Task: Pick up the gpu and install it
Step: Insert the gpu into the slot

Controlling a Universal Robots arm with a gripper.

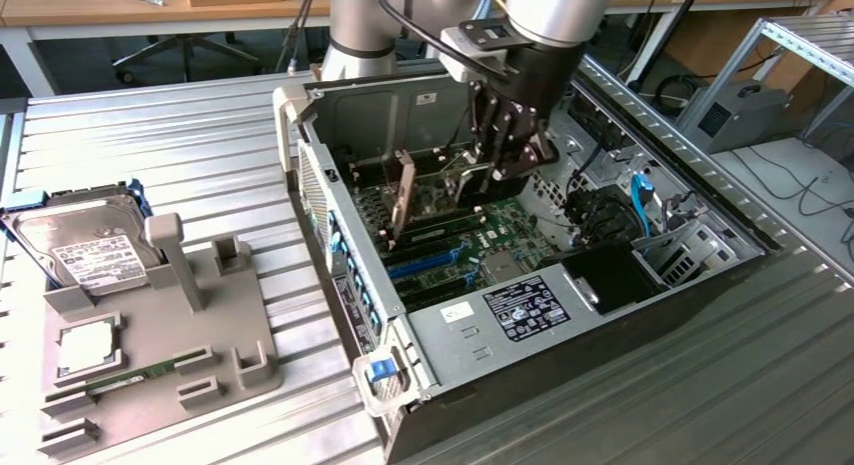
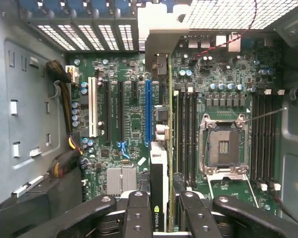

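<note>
Inside the open computer case (image 1: 447,330), lying on its side on the ribbed metal bench (image 1: 174,125):

- End effector (image 1: 502,175): lowered into the case from above, black fingers (image 2: 138,214) clenched on either face of the gpu (image 1: 430,197); grasp firm.
- Gpu: held edge-on over the motherboard (image 2: 134,121), silver end bracket (image 1: 400,197) toward the rear wall of the case. In the wrist view its thin edge (image 2: 158,171) runs just beside the long blue slot (image 2: 148,111), between that slot and the black memory slots (image 2: 185,129). Whether it is seated in a slot cannot be told.
- Processor socket (image 2: 224,146): bare, metal frame around it, beyond the memory slots.
- Cable bundle (image 2: 64,161): yellow and black, along the case wall.

On the bench at the exterior view's left, well apart from the case:

- Grey fixture tray (image 1: 254,330) with upright posts.
- Hard drive (image 1: 87,250): silver, white label, leaning at the tray's far end.
- Square silver chip (image 1: 87,347): flat in a tray recess.
- Narrow green memory stick (image 1: 127,377): lying flat near the chip.
</note>
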